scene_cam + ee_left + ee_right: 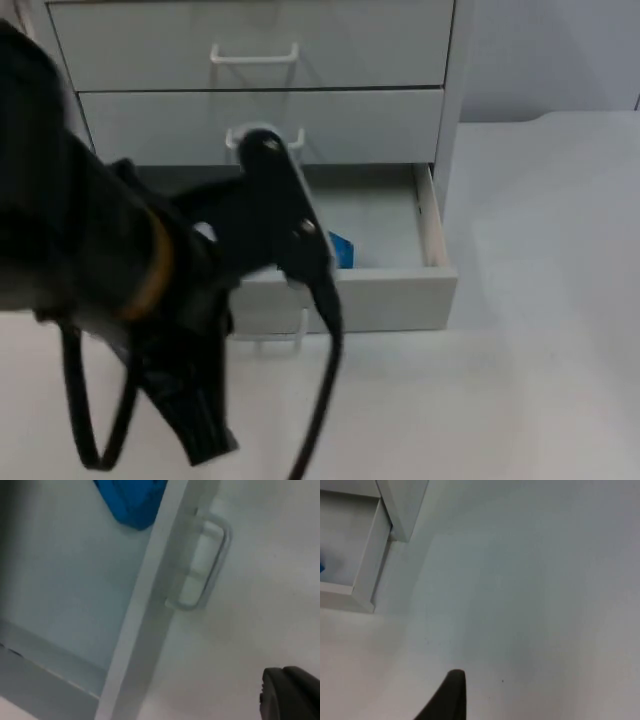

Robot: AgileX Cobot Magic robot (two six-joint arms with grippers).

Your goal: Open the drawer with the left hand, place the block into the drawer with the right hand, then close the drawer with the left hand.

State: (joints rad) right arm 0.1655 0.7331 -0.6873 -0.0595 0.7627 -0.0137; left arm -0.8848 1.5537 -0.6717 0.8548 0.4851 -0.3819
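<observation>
Drawer open, blue block inside at its 3 o'clock side. Left gripper before handle; right gripper waits over surface; fingers' state: left shut, right cannot tell. Closing remains.

Note: drawer front looks smooth matt grey plastic; handle glossy white; block matt blue; table top smooth matt white.

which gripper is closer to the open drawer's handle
Left. The left gripper hangs just in front of the open drawer's handle; the right gripper waits over bare table off to the drawer's right side.
</observation>
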